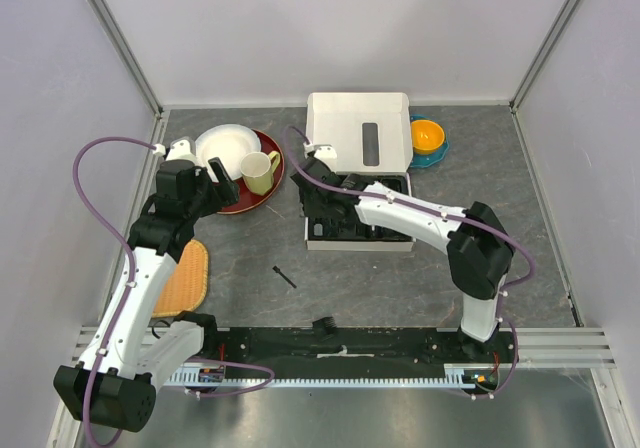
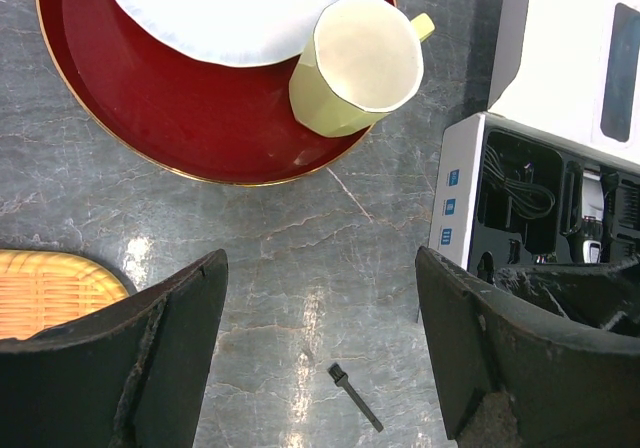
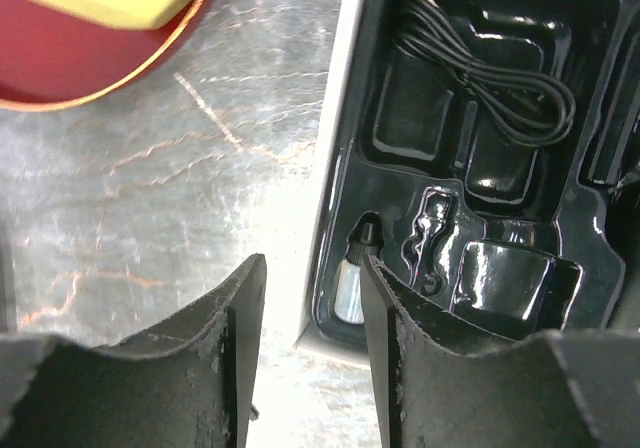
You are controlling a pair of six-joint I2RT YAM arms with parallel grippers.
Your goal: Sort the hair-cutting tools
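Count: one thin black brush [image 1: 285,276], one small black comb attachment [image 1: 323,323], one white box [image 1: 358,133] with its lid folded back, and one black tray [image 1: 392,230] inside it. Also one red plate [image 1: 262,196], one white plate [image 1: 222,148] on it, one yellow mug [image 1: 260,171] on its rim side, one orange bowl [image 1: 427,134] on a blue saucer [image 1: 440,154], and one woven mat [image 1: 185,274]. Two arms.

Brush: lies flat on the bare counter [image 1: 400,288], on the near side of the box, off its left front corner. Comb attachment: further out from the box on the same side, close to the arm bases. Both lie well apart from either hand.

Left hand [image 1: 222,176]: off the box's left side, over the edge of the red plate, fingers spread wide and holding nothing. In its wrist view the brush [image 2: 355,396] shows on the counter below and between the fingers.

Right hand [image 3: 313,268]: over the box's left front corner, fingers parted by a narrow gap with nothing clamped. A small black-capped bottle [image 3: 352,280] sits in the tray's corner pocket, seen in that gap; contact cannot be told. One coiled black cable [image 3: 500,73] lies in a pocket further in. Much of the rest of the tray shows in the wrist views.

Surface: grey marbled stone-look counter. Room: pale walls [image 1: 330,28] on three sides, with metal frame posts at the corners.
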